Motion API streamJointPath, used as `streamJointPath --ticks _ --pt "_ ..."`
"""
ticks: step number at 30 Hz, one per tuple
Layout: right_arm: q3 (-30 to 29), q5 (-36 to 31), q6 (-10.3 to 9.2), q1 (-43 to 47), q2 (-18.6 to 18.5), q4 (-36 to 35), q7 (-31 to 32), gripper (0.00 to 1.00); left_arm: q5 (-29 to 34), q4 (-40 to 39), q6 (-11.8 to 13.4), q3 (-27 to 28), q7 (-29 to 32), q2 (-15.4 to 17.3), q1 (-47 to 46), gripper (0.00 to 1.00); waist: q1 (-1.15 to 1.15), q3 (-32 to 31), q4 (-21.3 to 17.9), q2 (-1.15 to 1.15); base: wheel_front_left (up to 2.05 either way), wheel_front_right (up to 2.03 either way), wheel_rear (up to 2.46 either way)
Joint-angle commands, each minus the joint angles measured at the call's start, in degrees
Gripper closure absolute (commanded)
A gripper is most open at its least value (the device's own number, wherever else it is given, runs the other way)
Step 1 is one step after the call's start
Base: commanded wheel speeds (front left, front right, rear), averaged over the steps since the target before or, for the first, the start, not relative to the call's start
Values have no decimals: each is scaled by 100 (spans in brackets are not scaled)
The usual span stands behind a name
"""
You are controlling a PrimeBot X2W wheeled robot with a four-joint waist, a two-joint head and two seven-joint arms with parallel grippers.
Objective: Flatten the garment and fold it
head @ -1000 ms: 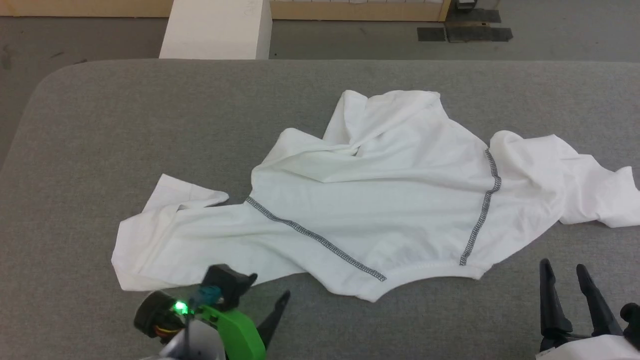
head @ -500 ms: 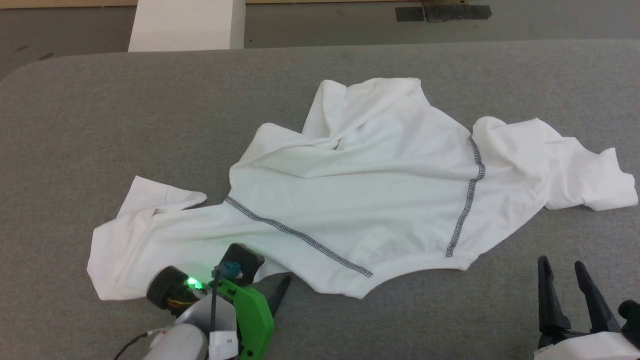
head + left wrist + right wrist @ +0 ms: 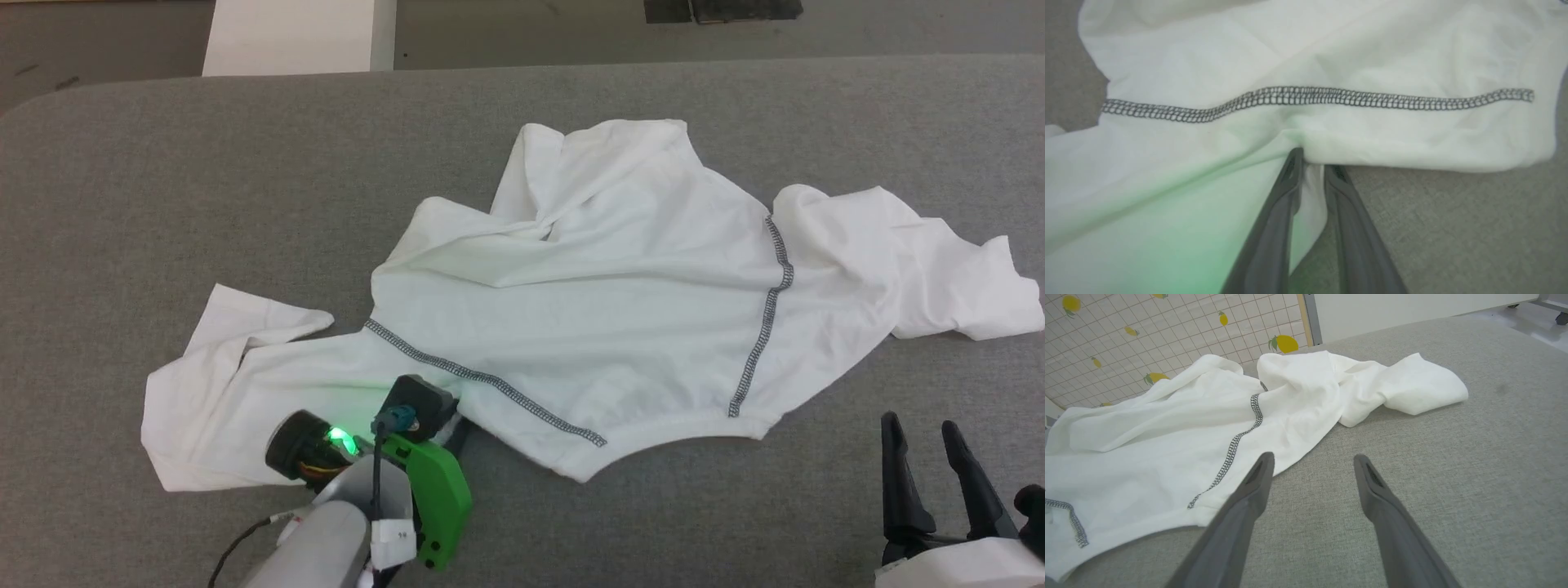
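Garment (image 3: 620, 302) sprawls wrinkled across the grey table (image 3: 163, 180). Left fingers (image 3: 1274, 220), at seven o'clock, pinch its sleeve edge narrowly; right fingers (image 3: 1237, 522), at five o'clock, stand wide open, empty.

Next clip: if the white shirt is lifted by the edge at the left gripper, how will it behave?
Probably floppy: the garment lies in soft folds and creases, so it should drape from any pinch point. Likely light, since the fabric looks thin. Its bunched sleeve may drag over the table rather than lift cleanly.
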Motion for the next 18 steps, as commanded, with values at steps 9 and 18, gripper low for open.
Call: streamJointPath --ticks 9,18 --pt "-37 7 -9 -81 3 48 25 0 -634 -69 133 489 -702 -148 367 100 0 -272 103 0 0 0 0" --pt "-262 -191 -9 -45 3 -157 256 0 -1189 -1388 574 1225 -1021 262 1613 100 0 -510 243 0 0 0 0"
